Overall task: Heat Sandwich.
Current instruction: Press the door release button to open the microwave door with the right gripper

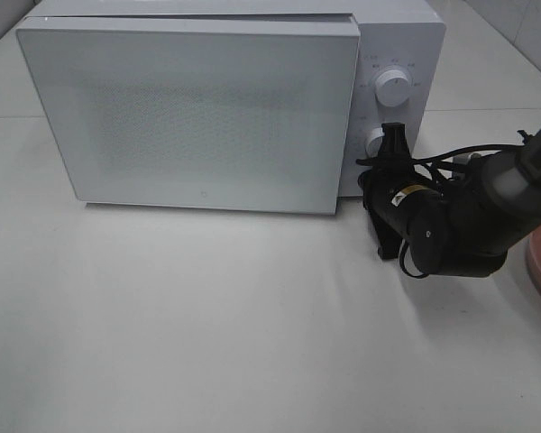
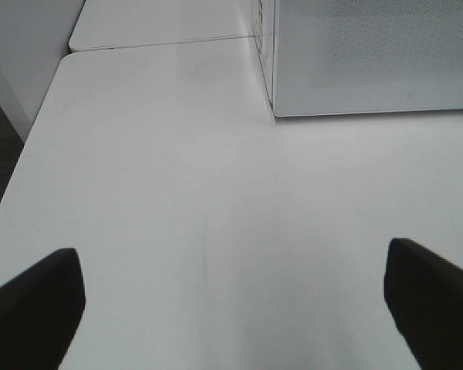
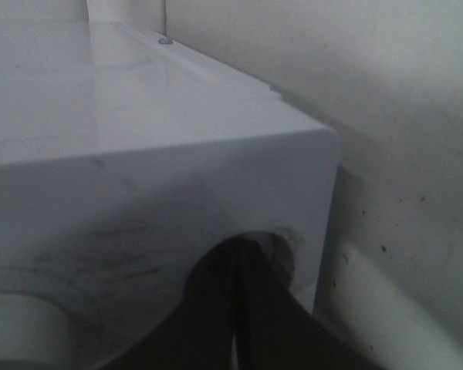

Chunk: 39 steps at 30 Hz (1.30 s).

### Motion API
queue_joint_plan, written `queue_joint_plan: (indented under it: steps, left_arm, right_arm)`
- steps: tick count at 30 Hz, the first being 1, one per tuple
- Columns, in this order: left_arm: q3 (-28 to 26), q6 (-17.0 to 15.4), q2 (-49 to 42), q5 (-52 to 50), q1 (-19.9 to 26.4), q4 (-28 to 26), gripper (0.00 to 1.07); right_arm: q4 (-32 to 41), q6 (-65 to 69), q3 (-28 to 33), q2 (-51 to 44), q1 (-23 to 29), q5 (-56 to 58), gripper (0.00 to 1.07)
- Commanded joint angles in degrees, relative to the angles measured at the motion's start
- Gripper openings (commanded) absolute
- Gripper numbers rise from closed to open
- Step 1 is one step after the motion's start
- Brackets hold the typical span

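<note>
White table (image 1: pixel 207 316), microwave (image 1: pixel 198 117), right pincer (image 1: pixel 395 133) closed beside its knob (image 1: pixel 375 142), left pincer (image 2: pixel 231 258) wide

Right wrist view. My tool (image 3: pixel 237 262) is dark, its two fingers (image 3: pixel 208 308) pressed together with only a thin seam between them, tips against the front of the microwave (image 3: pixel 139 162) near its corner. A curved pale rim shows around the tips; I cannot tell whether they clasp anything. A round white knob (image 3: pixel 15 324) sits on the same face, apart from the tips. The casing side is glossy, with a small screw (image 3: pixel 164 40) at its far edge. Behind lies the speckled pale table top.
</note>
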Motion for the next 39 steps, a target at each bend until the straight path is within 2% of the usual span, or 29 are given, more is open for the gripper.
queue_joint_plan:
  steps: [1, 29, 39]
  left_arm:
    - [0.06, -0.11, -1.32, -0.46, 0.11, 0.06, 1.03]
    - [0.06, -0.11, -1.32, -0.46, 0.11, 0.06, 1.03]
    - [0.06, -0.11, -1.32, -0.46, 0.11, 0.06, 1.03]
  right_arm:
    - [-0.97, -0.97, -6.25, 0.4, -1.43, -15.41, 0.0]
    - [-2.75, -1.6, -5.79, -0.69, -1.26, -2.75, 0.0]
    - [-2.69, -1.38, -1.43, -2.01, -1.26, -1.95, 0.01]
